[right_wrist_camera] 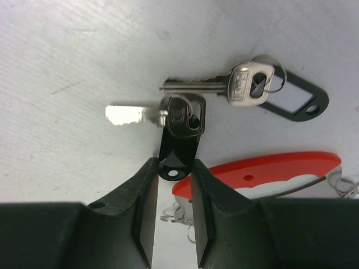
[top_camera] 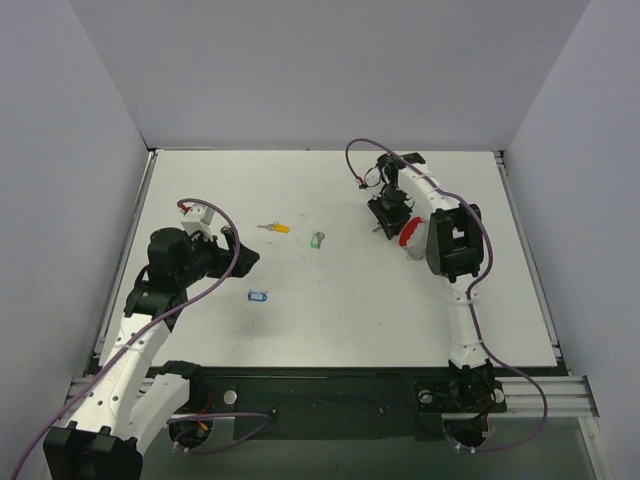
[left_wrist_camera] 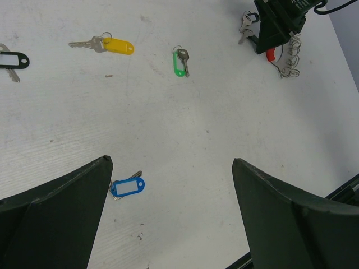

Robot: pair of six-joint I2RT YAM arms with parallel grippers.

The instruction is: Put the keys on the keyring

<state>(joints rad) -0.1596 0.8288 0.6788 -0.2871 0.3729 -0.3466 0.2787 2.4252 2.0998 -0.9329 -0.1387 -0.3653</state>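
My right gripper (right_wrist_camera: 174,168) is shut on the tip of a black tag (right_wrist_camera: 178,150) that carries a silver key (right_wrist_camera: 180,115) lying on the table. A second black-tagged key (right_wrist_camera: 249,84) lies just beyond it. The keyring's red band (right_wrist_camera: 263,168) sits right beside my right finger, its small metal loops (right_wrist_camera: 179,212) behind the jaws. In the top view that gripper (top_camera: 388,215) is at the back right, by the keyring (top_camera: 408,232). My left gripper (left_wrist_camera: 172,160) hangs open and empty above the blue-tagged key (left_wrist_camera: 128,186). Yellow (left_wrist_camera: 115,45), green (left_wrist_camera: 179,61) and another black-tagged key (left_wrist_camera: 14,59) lie farther off.
The white table (top_camera: 330,330) is walled at the back and sides. The yellow key (top_camera: 278,228), green key (top_camera: 317,240) and blue key (top_camera: 257,296) are spread between the two arms. A row of small metal loops lies along the keyring's wire.
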